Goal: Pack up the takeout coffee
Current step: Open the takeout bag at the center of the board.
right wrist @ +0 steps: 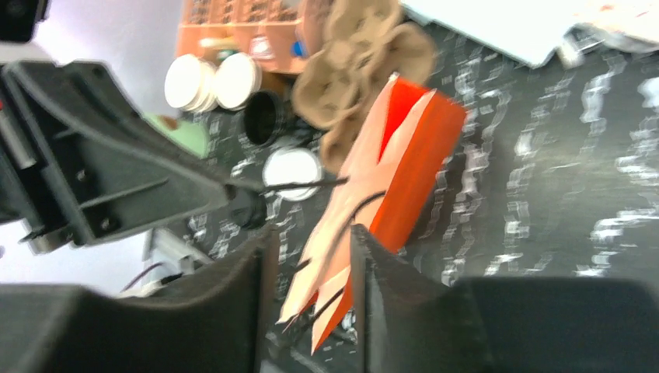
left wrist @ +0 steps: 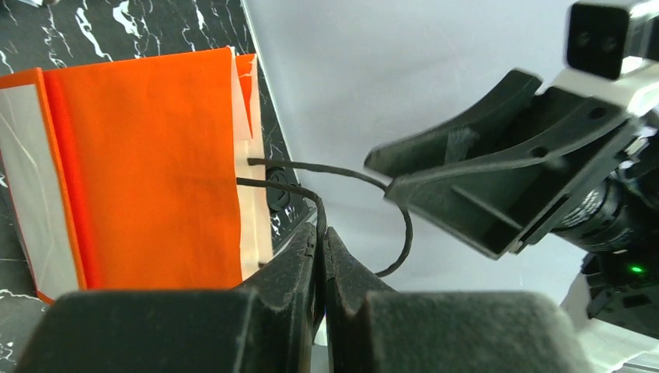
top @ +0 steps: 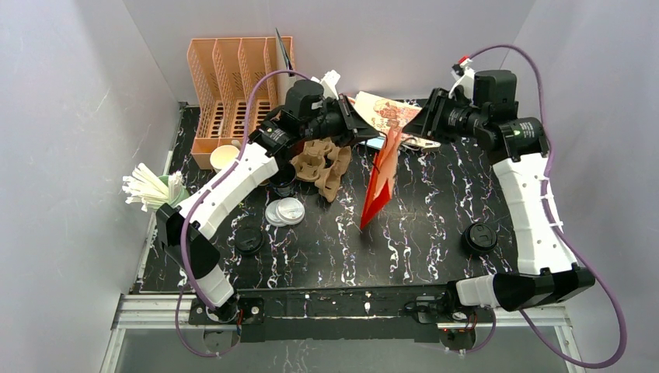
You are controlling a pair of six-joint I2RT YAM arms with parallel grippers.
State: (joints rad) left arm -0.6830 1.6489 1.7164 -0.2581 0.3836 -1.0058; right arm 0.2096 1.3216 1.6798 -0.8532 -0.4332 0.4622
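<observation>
An orange paper bag (top: 379,183) hangs above the middle of the black marbled table (top: 435,256). My left gripper (left wrist: 320,233) is shut on one black cord handle (left wrist: 287,189) of the bag (left wrist: 140,171). My right gripper (right wrist: 311,241) faces it from the right, jaws partly apart, with the bag's pale top edge (right wrist: 342,233) and another cord between them, not pinched. Both grippers meet over the bag's top, the left (top: 364,127) and the right (top: 412,128). The takeout coffee, a kraft cup (top: 224,158) with a white inside, stands beside the orange rack, far from both grippers.
An orange rack (top: 233,85) stands at the back left, a cardboard cup carrier (top: 322,163) and a black cup (top: 281,185) in front of it. Clear lids (top: 284,211) and two black lids (top: 249,239) (top: 479,237) lie on the table. White stirrers (top: 151,189) sit at the left edge.
</observation>
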